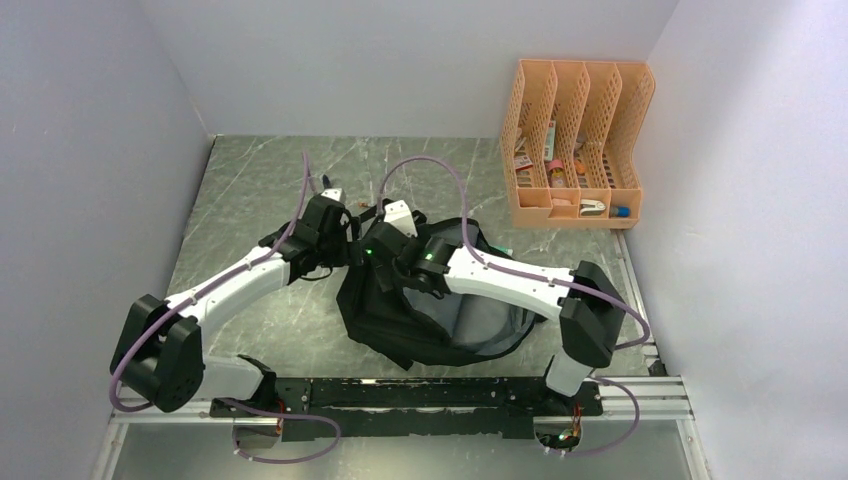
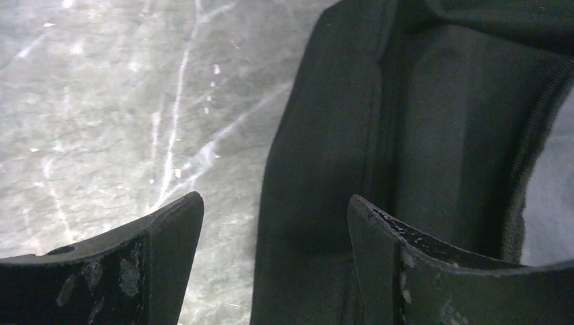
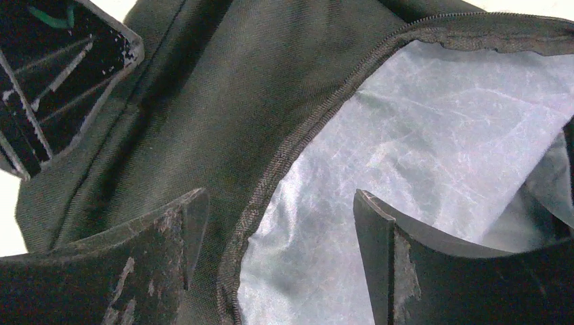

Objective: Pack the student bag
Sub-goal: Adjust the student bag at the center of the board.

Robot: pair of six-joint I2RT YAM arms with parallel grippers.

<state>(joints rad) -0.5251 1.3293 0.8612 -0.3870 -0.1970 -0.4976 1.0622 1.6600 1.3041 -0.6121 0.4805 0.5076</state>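
The student bag point(image 1: 450, 318), a large black backpack, lies on the table between the two arms with its mouth unzipped. My left gripper point(image 1: 338, 215) hangs open over the bag's far left edge. In the left wrist view the left gripper point(image 2: 274, 198) has black bag fabric point(image 2: 325, 156) between and below its fingers, one finger over bare table. My right gripper point(image 1: 392, 235) is open just beside it. In the right wrist view the right gripper point(image 3: 279, 193) straddles the zip edge point(image 3: 298, 135) of the mouth, with the grey lining point(image 3: 433, 122) under it. Neither holds anything.
An orange slotted file organiser point(image 1: 575, 110) stands at the back right with small items in its slots. Grey walls close in on the left, back and right of the marbled table point(image 1: 250, 190). Part of the left arm point(image 3: 54, 74) shows close by in the right wrist view.
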